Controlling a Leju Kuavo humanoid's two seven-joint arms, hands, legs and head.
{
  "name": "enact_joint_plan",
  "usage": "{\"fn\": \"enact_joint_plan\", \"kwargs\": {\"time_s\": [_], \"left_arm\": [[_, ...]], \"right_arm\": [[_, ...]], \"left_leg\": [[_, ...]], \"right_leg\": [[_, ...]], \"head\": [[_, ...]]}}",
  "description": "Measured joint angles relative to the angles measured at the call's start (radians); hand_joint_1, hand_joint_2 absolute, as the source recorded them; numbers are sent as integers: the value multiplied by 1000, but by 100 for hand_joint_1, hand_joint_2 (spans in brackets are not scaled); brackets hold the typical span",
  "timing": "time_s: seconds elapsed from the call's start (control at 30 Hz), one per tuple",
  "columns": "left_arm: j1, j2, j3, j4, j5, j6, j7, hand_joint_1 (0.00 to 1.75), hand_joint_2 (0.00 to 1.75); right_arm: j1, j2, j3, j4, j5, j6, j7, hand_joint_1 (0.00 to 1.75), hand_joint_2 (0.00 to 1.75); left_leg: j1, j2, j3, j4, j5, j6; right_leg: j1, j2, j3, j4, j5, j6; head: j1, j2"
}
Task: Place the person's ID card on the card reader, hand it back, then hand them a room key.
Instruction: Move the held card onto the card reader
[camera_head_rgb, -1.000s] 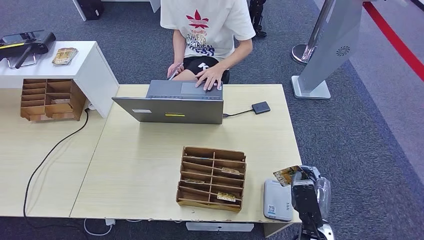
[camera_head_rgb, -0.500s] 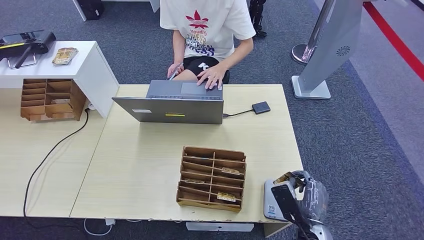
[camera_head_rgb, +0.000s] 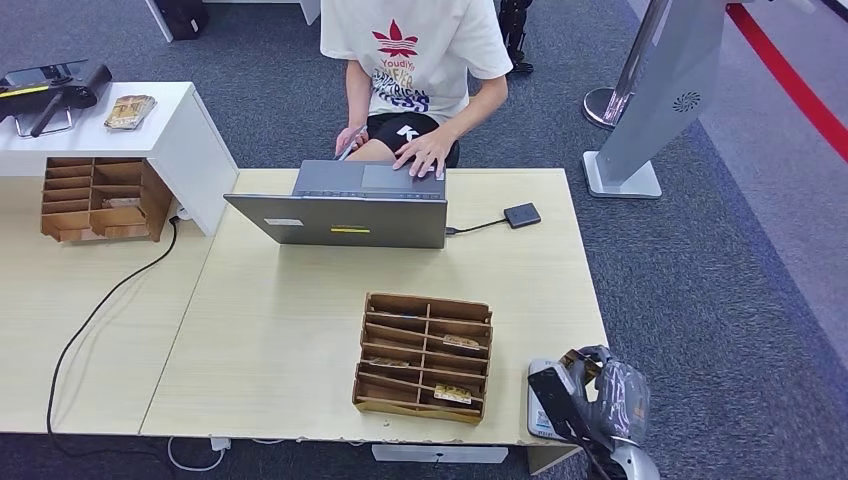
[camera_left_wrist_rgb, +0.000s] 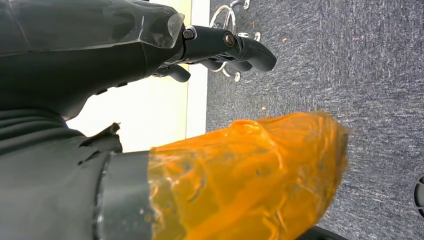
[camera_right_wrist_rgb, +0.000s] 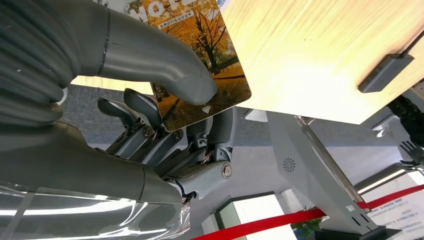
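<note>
My right hand (camera_head_rgb: 592, 392) pinches the ID card (camera_right_wrist_rgb: 200, 60) between thumb and fingers, over the card reader (camera_head_rgb: 545, 408) at the table's (camera_head_rgb: 290, 330) near right corner. I plan a flat, centred placement. Left hand (camera_left_wrist_rgb: 150, 75): fingers curled, holding nothing.

1. Table (camera_head_rgb: 300, 330): pale wood-grain laminate, matt and smooth.
2. Divided tray (camera_head_rgb: 424, 357) near the table's front edge: brown corrugated cardboard, dull.
3. Laptop (camera_head_rgb: 340, 218) at the table's far edge: grey metal-look shell, satin finish.
4. Card reader (camera_head_rgb: 541, 405) at the table's front right corner: light grey plastic, smooth.
5. Right hand (camera_right_wrist_rgb: 165, 120): matt grey ribbed cover, dark metal fingers, clear glossy film on the wrist.
6. ID card (camera_right_wrist_rgb: 200, 60): glossy printed plastic.
7. Floor (camera_head_rgb: 720, 300): rough grey-blue carpet.
</note>
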Motion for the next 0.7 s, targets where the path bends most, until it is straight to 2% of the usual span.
{"fn": "enact_joint_plan", "kwargs": {"time_s": [0.7], "left_arm": [[-1, 1, -3, 0, -12, -2, 0, 0, 0]], "right_arm": [[-49, -2, -7, 140, 32, 9, 37, 175, 175]], "left_leg": [[0, 0, 0, 0, 0, 0]], "right_leg": [[0, 0, 0, 0, 0, 0]], "head": [[0, 0]]}}
